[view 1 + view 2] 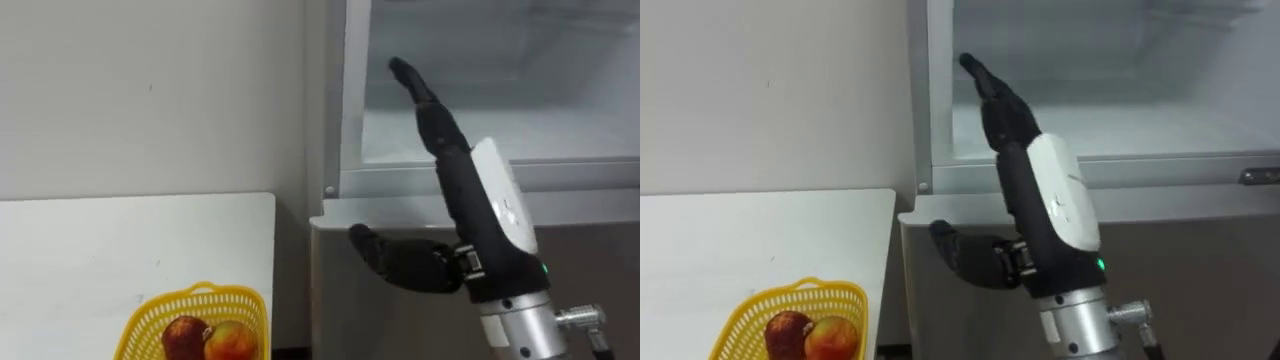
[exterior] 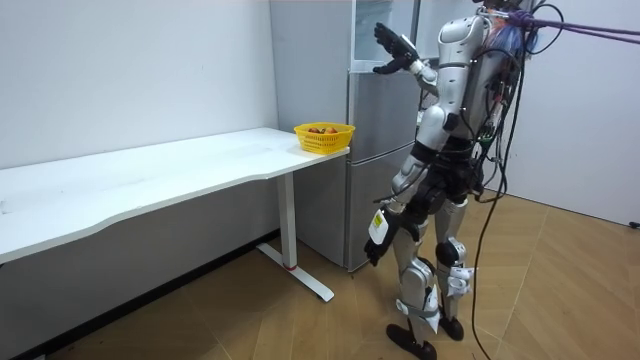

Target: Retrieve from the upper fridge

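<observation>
The fridge [image 2: 375,150] stands just past the end of the white table, and I stand facing it. Its upper compartment [image 1: 520,130] is open, showing a white shelf [image 1: 1120,125] and pale walls; I make out no item on the part I see. My right hand [image 1: 480,210] is raised in front of the opening's left side, open, fingers straight and pointing up into it, thumb stretched out to the left and holding nothing. The same hand [image 2: 395,45] is lifted at head height in the room view. My left hand [image 2: 383,215] hangs by my thigh.
A yellow basket [image 1: 150,315] with a dark red fruit [image 1: 185,335] and an orange-red one [image 1: 232,342] sits at the table's [image 1: 100,250] near right corner, beside the fridge. The lower fridge door [image 1: 1200,270] is closed below the opening.
</observation>
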